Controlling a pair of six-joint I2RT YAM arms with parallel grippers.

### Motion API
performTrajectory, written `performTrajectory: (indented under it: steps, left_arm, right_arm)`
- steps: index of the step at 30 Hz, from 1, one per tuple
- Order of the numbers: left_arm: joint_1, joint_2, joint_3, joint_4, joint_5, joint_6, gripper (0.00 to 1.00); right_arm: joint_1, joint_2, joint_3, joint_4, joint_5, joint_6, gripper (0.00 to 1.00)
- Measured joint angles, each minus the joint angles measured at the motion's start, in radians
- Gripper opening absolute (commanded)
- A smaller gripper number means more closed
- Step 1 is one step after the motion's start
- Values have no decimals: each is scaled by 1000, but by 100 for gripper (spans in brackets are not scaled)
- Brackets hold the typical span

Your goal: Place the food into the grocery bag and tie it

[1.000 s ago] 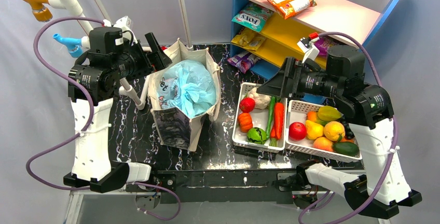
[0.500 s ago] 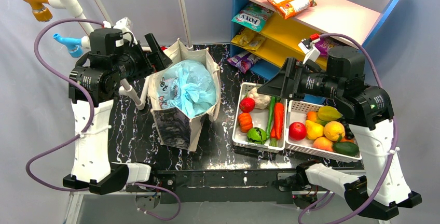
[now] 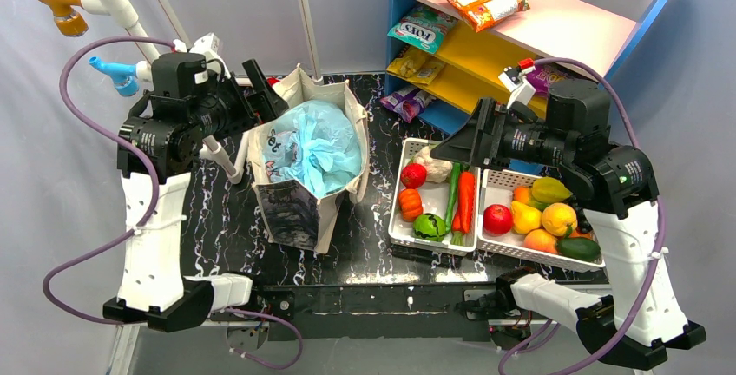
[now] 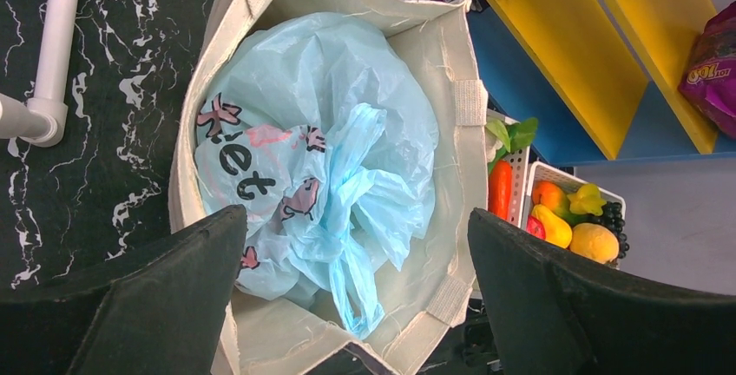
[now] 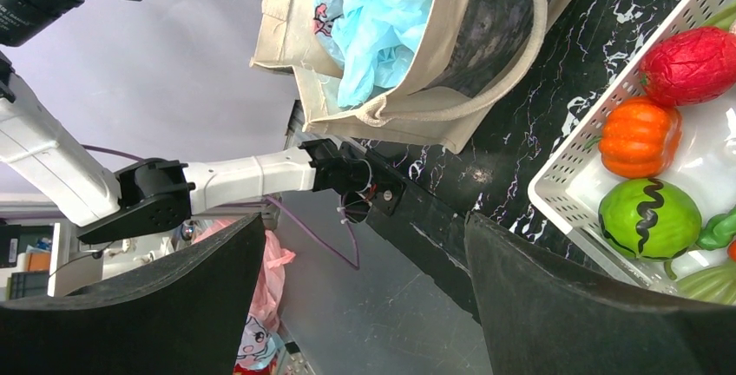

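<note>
The light-blue plastic grocery bag (image 3: 319,145) sits bunched inside a beige canvas tote (image 3: 295,206), its handles twisted on top; it also shows in the left wrist view (image 4: 330,149). My left gripper (image 3: 265,88) is open and empty above the tote's far left edge. My right gripper (image 3: 451,142) is open and empty, raised above the far end of the left basket. Food lies in two white baskets: a red round one (image 3: 413,175), an orange pumpkin (image 3: 410,204), a green one (image 3: 429,226), a carrot (image 3: 467,200), a red apple (image 3: 497,219).
The left basket (image 3: 399,227) and right basket (image 3: 521,252) stand side by side at right. A coloured shelf (image 3: 521,28) with snack packets stands behind them. White pipe stands (image 3: 217,151) rise left of the tote.
The left arm has barely moved. The right arm has barely moved. The bag and food lie as before.
</note>
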Motion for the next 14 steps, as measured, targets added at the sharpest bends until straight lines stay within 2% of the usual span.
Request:
performTrajectory:
  steps: [9,14]
  left_arm:
    - [1,-45,-34,27,-117,-69,99]
    - [1,-146,-164,165,-101,-66,99]
  right_arm:
    - [-1,5,-1,0,-15,0,91]
    - [-6,5,-1,0,-21,0,91]
